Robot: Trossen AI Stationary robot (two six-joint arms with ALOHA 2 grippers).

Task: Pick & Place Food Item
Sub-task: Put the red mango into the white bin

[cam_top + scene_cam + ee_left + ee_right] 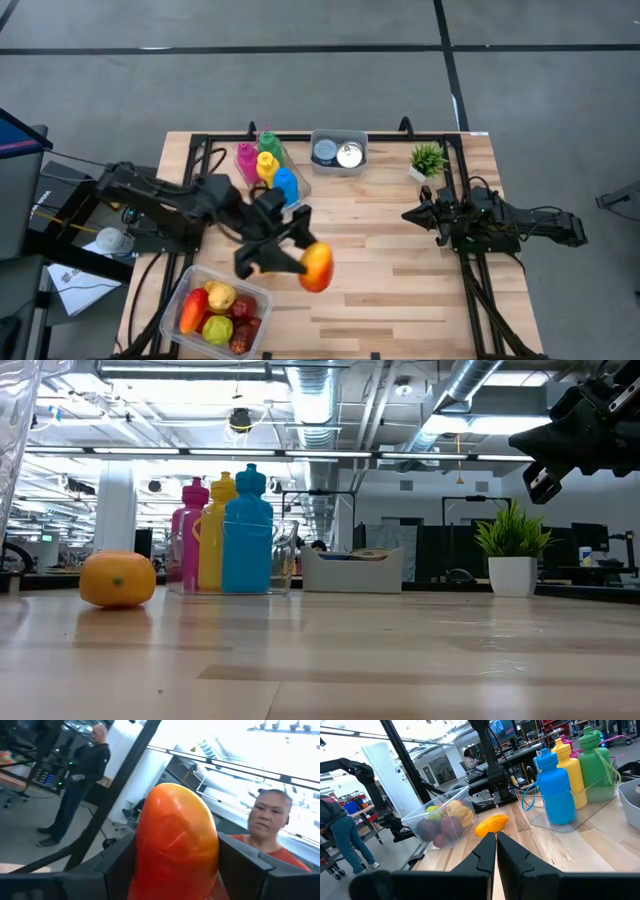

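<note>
A wooden desk is carrying the work under an open workshop ceiling. The mango is sitting between the fingers of the left hand, which is gripping it, long axis lying across the way the fingers point, just beside the fruit bin. The right hand is waiting well apart, fingers pressed together and empty.

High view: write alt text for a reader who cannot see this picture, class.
Seen from above, the left claw holds an orange-red mango over a wooden table, beside a clear bin of fruit. The right claw waits shut near a small potted plant; coloured bottles stand at the far edge.
</note>
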